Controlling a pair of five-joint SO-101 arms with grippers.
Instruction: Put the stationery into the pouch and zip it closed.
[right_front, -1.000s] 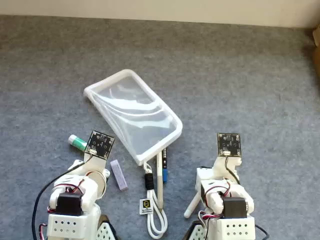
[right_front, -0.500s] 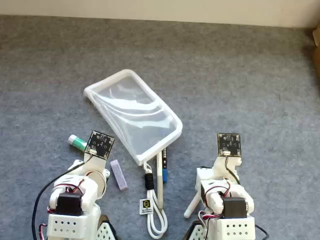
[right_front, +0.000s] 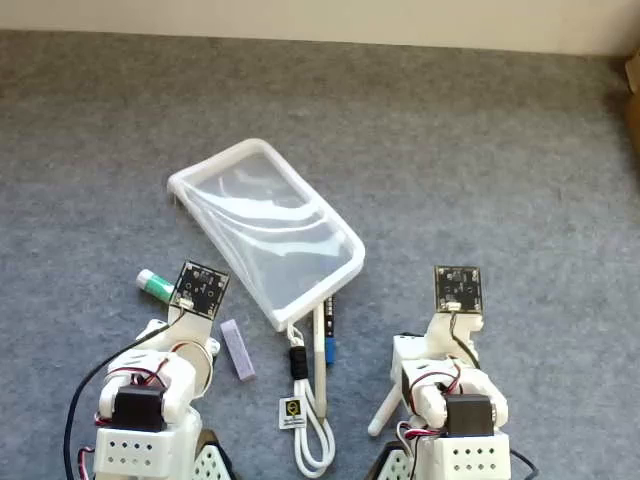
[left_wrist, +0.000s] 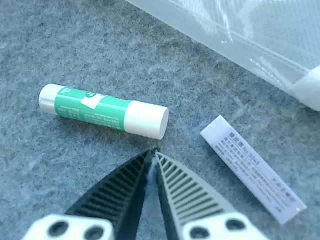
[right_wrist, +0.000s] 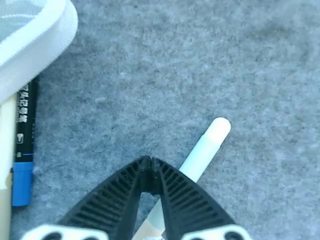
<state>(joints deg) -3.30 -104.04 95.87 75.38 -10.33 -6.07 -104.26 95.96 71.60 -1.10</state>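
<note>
At the table's six o'clock edge, the left gripper (left_wrist: 151, 155) and right gripper (right_wrist: 148, 162) rest with fingers together. The pouch (right_front: 268, 228) lies centre, with the glue stick (left_wrist: 102, 110) at its eight o'clock. The left should probably open wide, straddle the stick's middle crosswise, then pinch.

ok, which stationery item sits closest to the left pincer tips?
The green glue stick: its white end lies just off the left pincer; the eraser is farther.

Fine print is running along the eraser (left_wrist: 252, 167), pale lettering is crossing the glue stick (left_wrist: 102, 111), white characters are lining the marker (right_wrist: 23, 130), and the tag (right_front: 291, 412) at lower centre is bearing a round emblem; none is reading clearly.
</note>
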